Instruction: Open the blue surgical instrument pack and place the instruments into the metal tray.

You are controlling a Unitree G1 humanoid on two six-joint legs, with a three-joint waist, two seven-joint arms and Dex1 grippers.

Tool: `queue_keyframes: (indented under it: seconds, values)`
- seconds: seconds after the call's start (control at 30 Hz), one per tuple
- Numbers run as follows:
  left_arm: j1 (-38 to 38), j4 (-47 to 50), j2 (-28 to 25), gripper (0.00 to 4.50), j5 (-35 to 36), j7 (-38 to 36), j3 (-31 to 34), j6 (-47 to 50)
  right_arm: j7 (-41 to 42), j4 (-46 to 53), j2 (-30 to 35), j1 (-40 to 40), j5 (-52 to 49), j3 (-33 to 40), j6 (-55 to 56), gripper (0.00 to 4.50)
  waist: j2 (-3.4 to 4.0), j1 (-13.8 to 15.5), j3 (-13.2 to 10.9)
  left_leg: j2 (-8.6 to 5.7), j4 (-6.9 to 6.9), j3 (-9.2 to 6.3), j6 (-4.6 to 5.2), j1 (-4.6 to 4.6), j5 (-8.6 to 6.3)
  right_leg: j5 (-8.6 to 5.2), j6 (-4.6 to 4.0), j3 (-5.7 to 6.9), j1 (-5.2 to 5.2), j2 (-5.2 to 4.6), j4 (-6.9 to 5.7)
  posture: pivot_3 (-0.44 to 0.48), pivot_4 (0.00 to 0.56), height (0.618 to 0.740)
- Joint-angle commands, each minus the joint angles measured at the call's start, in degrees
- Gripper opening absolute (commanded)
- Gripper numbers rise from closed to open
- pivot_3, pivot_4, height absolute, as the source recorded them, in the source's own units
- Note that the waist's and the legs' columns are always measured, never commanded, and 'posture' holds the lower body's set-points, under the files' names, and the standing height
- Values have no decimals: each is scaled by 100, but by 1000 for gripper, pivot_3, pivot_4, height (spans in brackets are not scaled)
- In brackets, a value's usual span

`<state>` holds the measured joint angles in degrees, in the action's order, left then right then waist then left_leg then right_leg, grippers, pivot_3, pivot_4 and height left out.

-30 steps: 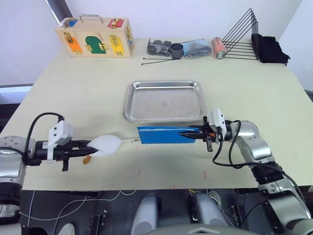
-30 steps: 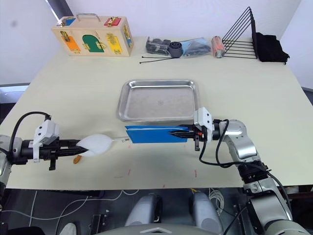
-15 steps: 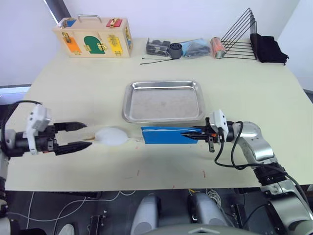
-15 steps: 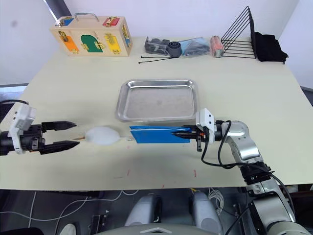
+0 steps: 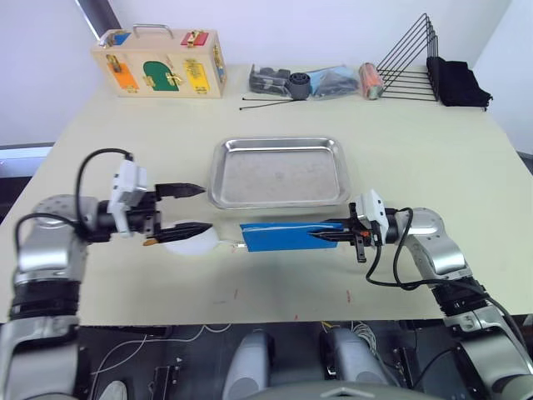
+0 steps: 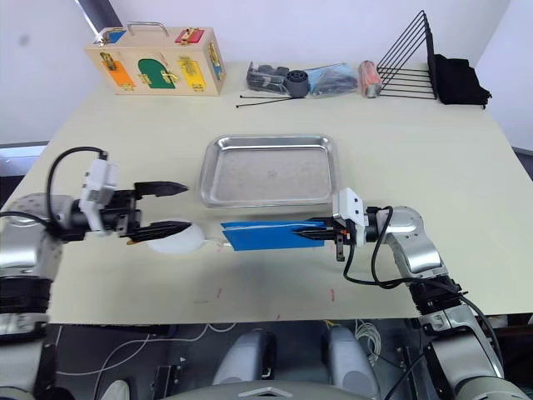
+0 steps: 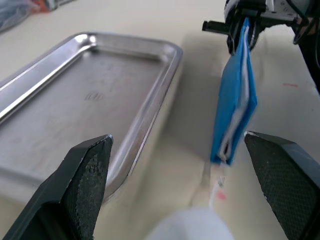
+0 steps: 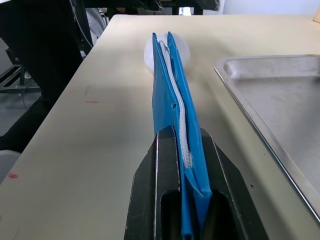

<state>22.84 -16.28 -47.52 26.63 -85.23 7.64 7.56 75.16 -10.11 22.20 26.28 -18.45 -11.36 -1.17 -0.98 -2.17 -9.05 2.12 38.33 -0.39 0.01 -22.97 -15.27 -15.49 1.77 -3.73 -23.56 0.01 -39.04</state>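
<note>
Pale and wide, the desk (image 5: 433,142) has a shiny tray (image 5: 278,172) in the middle. Just in front of it is the blue pack (image 5: 287,235), standing on its thin edge, with the right hand (image 5: 326,236) squeezing one end. It looks soft and floppy, so I think the loose far end is a good spot to pull. The left hand (image 5: 189,207) is wide and holds nothing. A white egg-shaped thing (image 5: 190,239) sits a little left of that end, in the way.
</note>
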Motion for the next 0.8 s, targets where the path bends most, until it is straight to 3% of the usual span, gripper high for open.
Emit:
queue_keyframes:
  seconds: [0.03, 0.6, 0.7, 0.8]
  values:
    - [155, 67, 91, 4431, -107, 16, -96, -200, 26, 84, 2, 105, -98, 62, 44, 0, 0, 0, 0, 0, 0, -1, 0, 0, 0, 0, 0, 0, 0, 0, 0, 0, 150, 740]
    - [554, -386, 635, 4431, -339, -103, -585, -358, -93, 268, -10, 65, -105, 43, -29, 0, 0, -11, 0, -1, 1, -5, 0, 1, 0, 0, 0, -2, 0, 3, -3, 0, 150, 740]
    - [547, -381, 669, 3818, -393, -128, -609, -386, -94, 291, -6, 55, -107, 42, -49, 0, 0, -9, 0, -1, 1, -6, 0, 1, 0, 0, 0, -1, 0, 3, -2, 0, 150, 740]
    - [446, -172, 727, 2461, -320, -161, -642, -275, -92, 310, 1, 46, -111, 42, -63, 0, 0, -8, 0, -1, 1, -7, 0, 1, 0, 0, 0, -1, 0, 3, -2, 0, 150, 740]
